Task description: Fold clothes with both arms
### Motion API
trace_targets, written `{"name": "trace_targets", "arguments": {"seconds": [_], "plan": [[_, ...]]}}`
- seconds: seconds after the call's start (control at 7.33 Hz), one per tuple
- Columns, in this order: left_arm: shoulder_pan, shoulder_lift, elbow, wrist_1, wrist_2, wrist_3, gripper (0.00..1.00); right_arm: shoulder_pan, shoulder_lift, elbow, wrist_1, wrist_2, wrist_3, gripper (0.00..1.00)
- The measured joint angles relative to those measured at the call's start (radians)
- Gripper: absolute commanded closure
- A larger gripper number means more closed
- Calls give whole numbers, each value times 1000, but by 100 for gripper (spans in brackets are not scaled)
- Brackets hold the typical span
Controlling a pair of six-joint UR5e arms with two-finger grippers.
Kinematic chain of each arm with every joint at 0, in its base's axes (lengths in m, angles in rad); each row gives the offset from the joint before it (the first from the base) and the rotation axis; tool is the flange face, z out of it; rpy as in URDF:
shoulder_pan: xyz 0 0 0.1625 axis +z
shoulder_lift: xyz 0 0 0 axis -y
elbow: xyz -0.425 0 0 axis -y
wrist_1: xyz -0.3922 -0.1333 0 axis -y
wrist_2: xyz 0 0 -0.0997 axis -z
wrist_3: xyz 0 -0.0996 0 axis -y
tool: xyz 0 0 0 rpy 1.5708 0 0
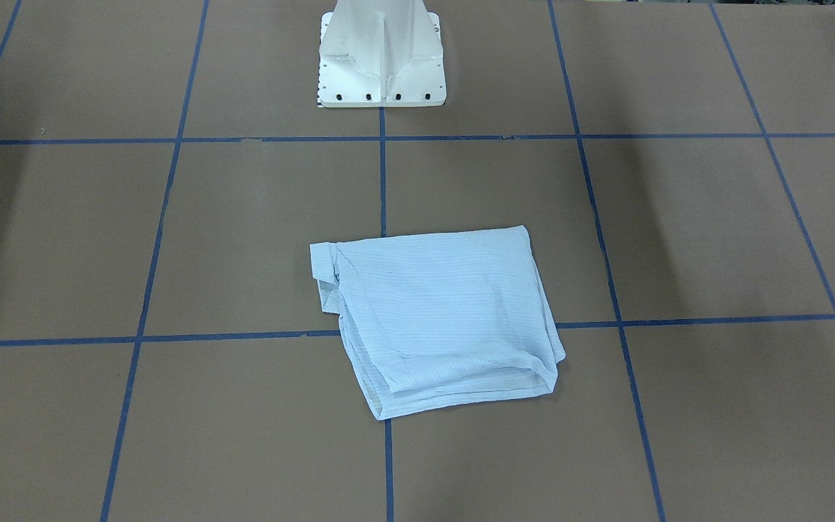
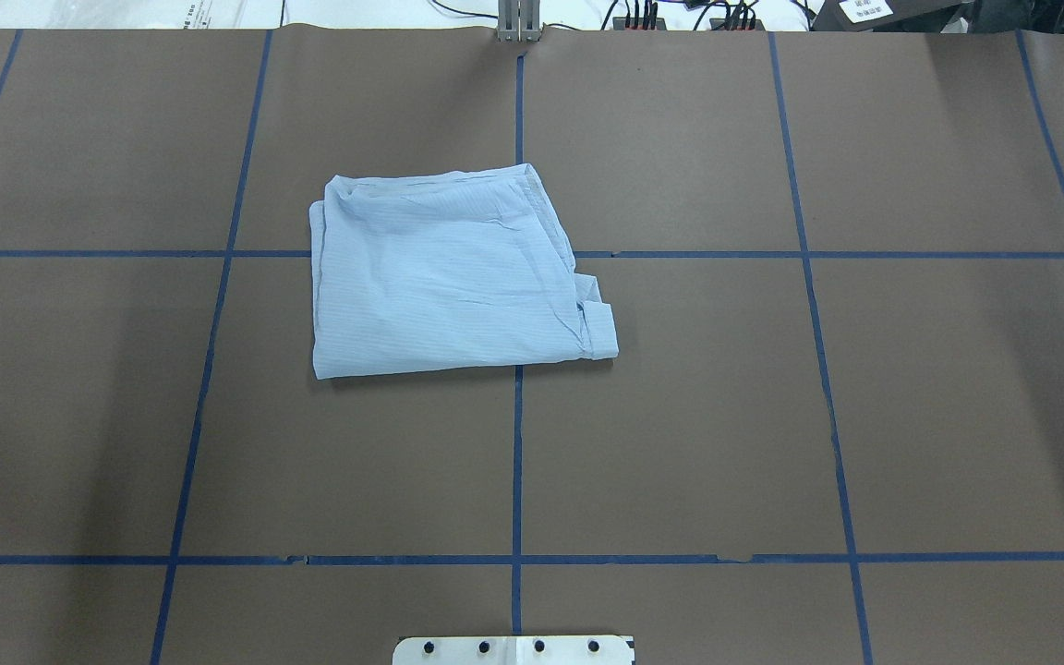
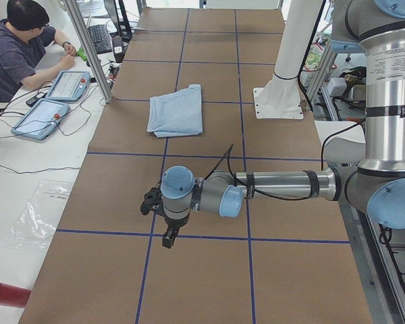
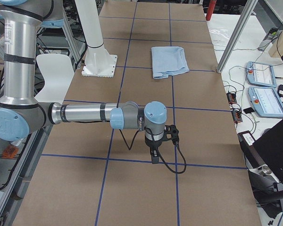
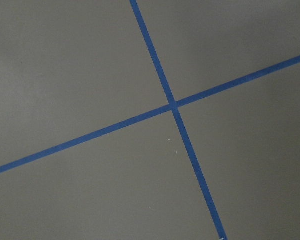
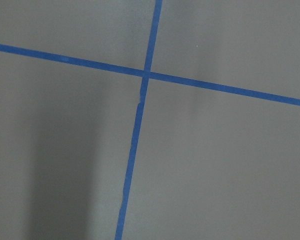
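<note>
Lying folded midway along the worktop, the striped shirt is well apart from left fingers and right fingers, nearer the left; their opening cannot be told

pale blue finely striped shirt; brown table with blue tape grid; white pedestal

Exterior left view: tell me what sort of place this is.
Most likely a robotics lab workstation: the left arm reaches over a brown table gridded with blue tape, and a person sits beside teach pendants.
</note>
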Motion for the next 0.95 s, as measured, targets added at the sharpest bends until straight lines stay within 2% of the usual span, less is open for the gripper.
{"name": "trace_targets", "arguments": {"seconds": [0.27, 0.95], "plan": [[-42, 7, -51, 65, -4, 3, 0, 0, 3, -2, 2, 0, -1, 0], [-55, 14, -65, 68, 10, 6, 0, -1, 5, -4, 4, 2, -1, 0]]}}
